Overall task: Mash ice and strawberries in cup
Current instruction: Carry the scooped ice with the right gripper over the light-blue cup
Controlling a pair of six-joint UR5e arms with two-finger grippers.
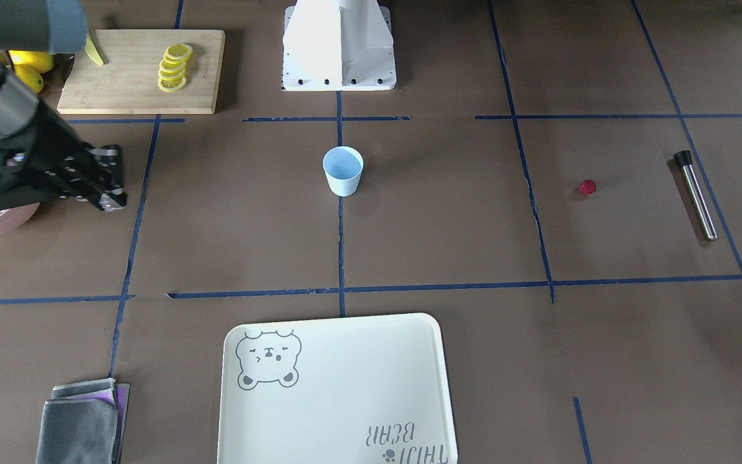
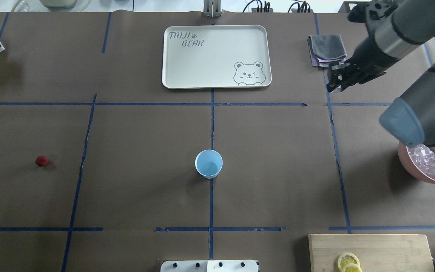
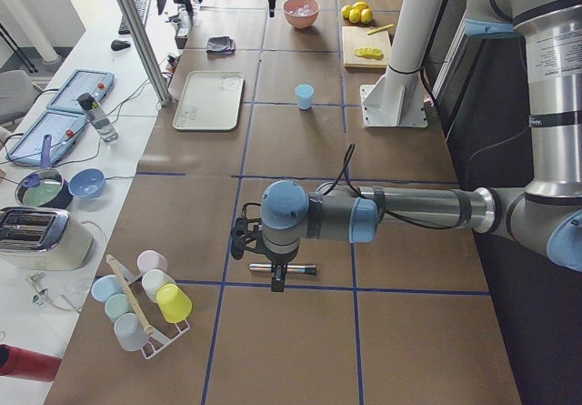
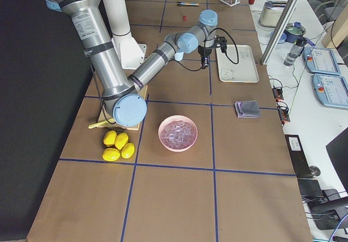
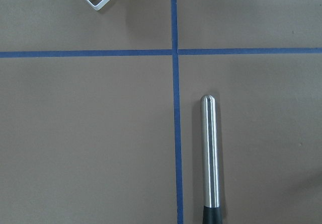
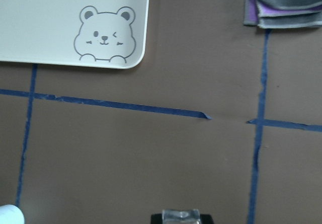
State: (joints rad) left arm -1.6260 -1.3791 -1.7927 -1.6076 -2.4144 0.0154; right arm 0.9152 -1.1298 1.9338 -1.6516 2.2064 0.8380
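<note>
From across the bench, the little blue cup stands upright at the centre and looks empty. The strawberry lies well apart from it, over towards the steel masher.

From overhead, the right tool hangs near the folded cloth, and the ice sits in the pink bowl under that arm.

From the left end, the left tool hovers over the masher; I cannot tell whether it is apart or together.

The right wrist camera shows that tool clamped on one ice cube. I reckon the cube is hard and slick, best pinched on flat opposite faces. The berry looks soft, so take it lightly across the middle. The cup seems light and tippy
</note>
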